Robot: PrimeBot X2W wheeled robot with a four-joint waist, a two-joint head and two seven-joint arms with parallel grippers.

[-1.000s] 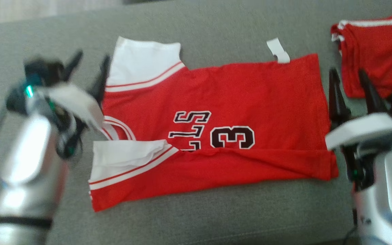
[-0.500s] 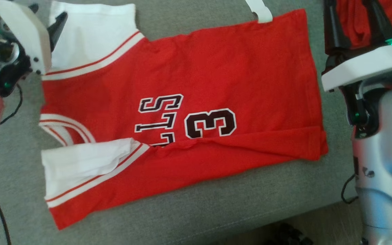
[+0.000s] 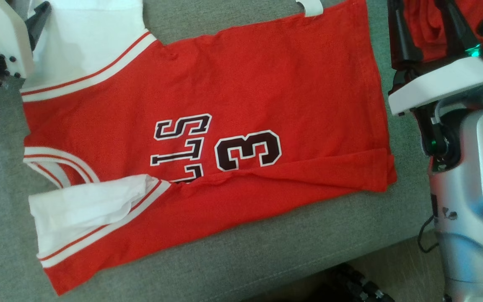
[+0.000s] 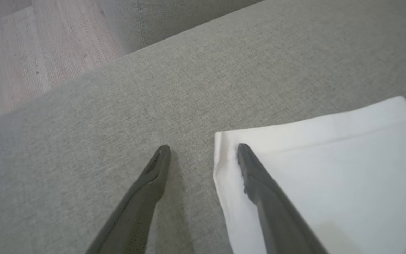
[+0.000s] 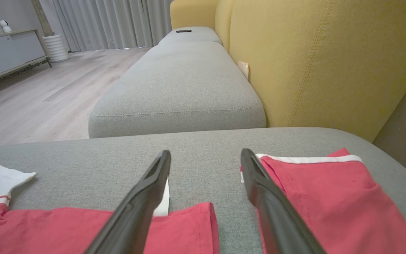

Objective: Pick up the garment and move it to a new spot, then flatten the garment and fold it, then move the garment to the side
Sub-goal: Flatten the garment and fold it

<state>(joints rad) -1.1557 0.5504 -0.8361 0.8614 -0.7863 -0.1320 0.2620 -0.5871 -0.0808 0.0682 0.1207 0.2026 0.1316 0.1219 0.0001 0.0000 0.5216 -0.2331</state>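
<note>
The garment (image 3: 233,105) is a red jersey with white sleeves and a dark "3". It lies spread flat on the grey sofa cushion (image 3: 266,260), its near long edge folded over. One dark finger (image 3: 38,22) of my left gripper shows at the far white sleeve. In the left wrist view my left gripper (image 4: 203,150) is open and straddles that sleeve's corner (image 4: 330,169), one finger over the cloth and the other over bare cushion. My right gripper (image 3: 426,29) is open above the jersey's far hem corner (image 5: 182,225) and holds nothing.
A second red garment with white trim (image 5: 330,204) lies just right of the jersey's hem. A yellow backrest (image 5: 330,63) rises on the right and another grey cushion (image 5: 178,81) lies beyond. The sofa's front edge and floor (image 3: 392,268) are near right.
The head camera has tipped down and closer, so the whole picture has slid up and left. Both grippers have stayed open at the jersey's two ends.
</note>
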